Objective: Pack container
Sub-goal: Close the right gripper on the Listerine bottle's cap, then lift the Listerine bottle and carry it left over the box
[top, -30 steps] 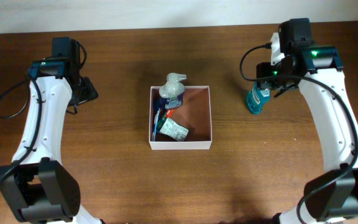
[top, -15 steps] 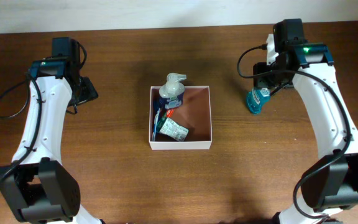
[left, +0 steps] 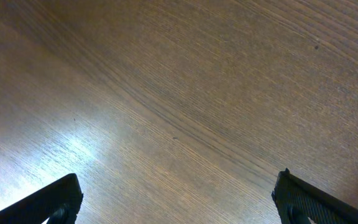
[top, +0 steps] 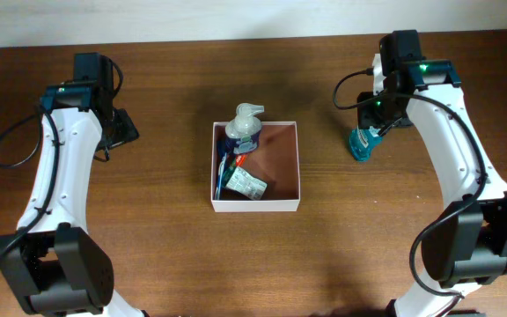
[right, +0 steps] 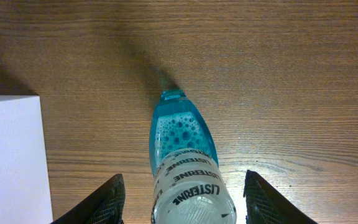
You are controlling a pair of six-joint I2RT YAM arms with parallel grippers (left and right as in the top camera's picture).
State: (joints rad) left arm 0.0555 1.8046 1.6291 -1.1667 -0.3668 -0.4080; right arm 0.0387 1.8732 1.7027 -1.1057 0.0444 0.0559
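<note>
The container (top: 289, 205) is a square white box with a reddish-brown inside at the table's middle. It holds a pump bottle (top: 244, 130) and a few small toiletries (top: 245, 183). A teal mouthwash bottle (top: 362, 143) stands upright to its right. My right gripper (top: 378, 113) hangs open directly over it; in the right wrist view the bottle (right: 185, 168) stands between the two spread fingers (right: 182, 199), with the box's white wall (right: 8, 155) at the left edge. My left gripper (top: 123, 129) is open and empty over bare wood at the far left (left: 176, 202).
Dark wood table (top: 165, 255) all round the box. The table's far edge meets a pale wall at the top of the overhead view.
My right arm has shifted slightly left and come down, settling over the teal bottle. The left arm has not moved.
</note>
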